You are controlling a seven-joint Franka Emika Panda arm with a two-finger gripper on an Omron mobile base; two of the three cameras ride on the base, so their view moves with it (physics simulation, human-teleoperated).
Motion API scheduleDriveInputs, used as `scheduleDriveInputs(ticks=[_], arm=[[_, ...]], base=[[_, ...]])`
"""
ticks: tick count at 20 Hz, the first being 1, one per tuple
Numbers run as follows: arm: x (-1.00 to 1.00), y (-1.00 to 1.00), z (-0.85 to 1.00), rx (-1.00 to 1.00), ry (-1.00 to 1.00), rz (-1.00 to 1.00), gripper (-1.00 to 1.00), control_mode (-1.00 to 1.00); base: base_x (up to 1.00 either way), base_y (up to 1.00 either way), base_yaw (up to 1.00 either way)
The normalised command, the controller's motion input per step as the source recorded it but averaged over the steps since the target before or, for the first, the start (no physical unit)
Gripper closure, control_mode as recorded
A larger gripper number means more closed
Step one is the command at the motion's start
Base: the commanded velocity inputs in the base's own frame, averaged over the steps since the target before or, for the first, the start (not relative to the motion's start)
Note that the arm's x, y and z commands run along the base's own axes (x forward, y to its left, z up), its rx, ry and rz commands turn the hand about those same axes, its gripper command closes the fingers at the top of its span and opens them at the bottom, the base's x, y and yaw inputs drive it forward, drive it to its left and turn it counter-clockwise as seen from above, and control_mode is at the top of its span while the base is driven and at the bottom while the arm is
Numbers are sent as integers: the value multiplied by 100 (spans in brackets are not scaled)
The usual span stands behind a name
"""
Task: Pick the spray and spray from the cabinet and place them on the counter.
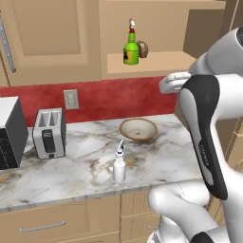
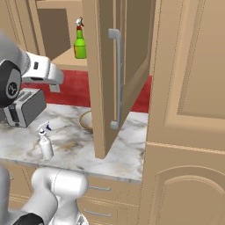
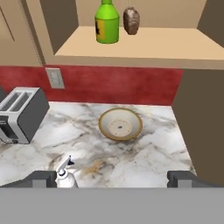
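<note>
The green spray (image 1: 131, 50) (image 2: 79, 44) (image 3: 107, 24), with a yellow label, stands upright on the inner shelf (image 3: 144, 46) of the open cabinet (image 1: 156, 64). The white spray (image 1: 119, 167) (image 2: 45, 145) (image 3: 65, 175) stands upright near the front edge of the marble counter (image 1: 85, 156) (image 3: 148, 157). My gripper (image 3: 113, 178) is open with nothing between its fingers. It hovers above the counter, below and in front of the shelf, and the white spray sits by the left fingertip in the hand view.
A brown roundish lump (image 1: 143, 49) (image 3: 131, 20) sits just right of the green spray. A tan bowl (image 1: 138, 129) (image 3: 120, 124) lies under the shelf. A toaster (image 1: 49, 133) (image 3: 22, 113) and a microwave (image 1: 9, 133) stand left. The open cabinet door (image 2: 118, 66) juts out on the right.
</note>
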Motion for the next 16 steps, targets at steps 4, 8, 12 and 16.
scheduleDriveInputs(ticks=[4, 8, 12, 16], arm=[[34, 0, 11, 0, -1, 5, -100, -100], [36, -4, 11, 0, -1, 4, -100, -100], [40, -1, 3, 0, -5, 4, -100, -100], [35, -5, 0, 0, -15, 4, -100, -100]], base=[[0, 0, 0], [0, 0, 0], [0, 0, 0], [0, 0, 0]])
